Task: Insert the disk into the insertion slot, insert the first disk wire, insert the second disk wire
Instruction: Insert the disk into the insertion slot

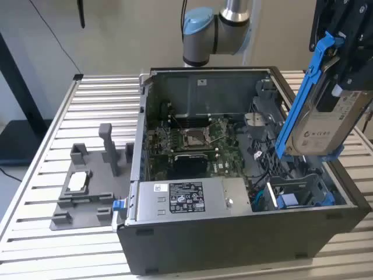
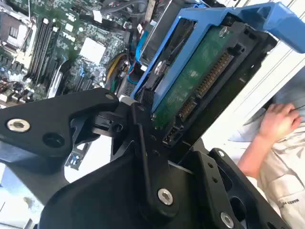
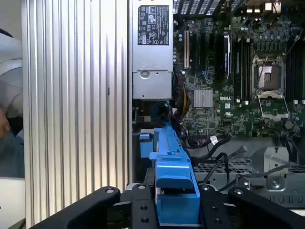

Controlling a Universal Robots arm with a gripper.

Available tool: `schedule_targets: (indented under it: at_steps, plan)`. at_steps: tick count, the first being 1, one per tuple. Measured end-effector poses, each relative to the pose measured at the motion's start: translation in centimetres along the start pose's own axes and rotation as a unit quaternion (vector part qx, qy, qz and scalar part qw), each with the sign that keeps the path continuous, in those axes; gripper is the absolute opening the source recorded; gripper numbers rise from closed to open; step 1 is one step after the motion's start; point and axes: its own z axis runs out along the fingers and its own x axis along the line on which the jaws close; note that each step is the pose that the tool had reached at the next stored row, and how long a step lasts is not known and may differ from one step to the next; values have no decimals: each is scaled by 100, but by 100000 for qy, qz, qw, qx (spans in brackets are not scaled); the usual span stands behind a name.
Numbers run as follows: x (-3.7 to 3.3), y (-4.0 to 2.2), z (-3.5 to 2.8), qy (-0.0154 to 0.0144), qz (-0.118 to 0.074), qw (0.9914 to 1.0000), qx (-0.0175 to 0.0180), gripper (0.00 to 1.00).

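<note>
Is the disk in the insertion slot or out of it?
Out. The gripper holds the disk tilted above the insertion slot, its lower end not yet inside it.

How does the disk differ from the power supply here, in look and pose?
The disk is clipped in a blue carrier; the power supply is a bare grey box. The disk is held tilted in the hand above the case; the power supply lies flat inside it. The disk's label is white; the power supply's is mostly black. Both are grey metal boxes with a printed label.
</note>
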Motion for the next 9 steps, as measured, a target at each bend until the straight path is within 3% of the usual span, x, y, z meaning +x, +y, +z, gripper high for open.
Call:
schedule_targets:
  at_steps: [9]
  plan:
    - [0, -4, 5, 37, 3, 100000, -2, 33]
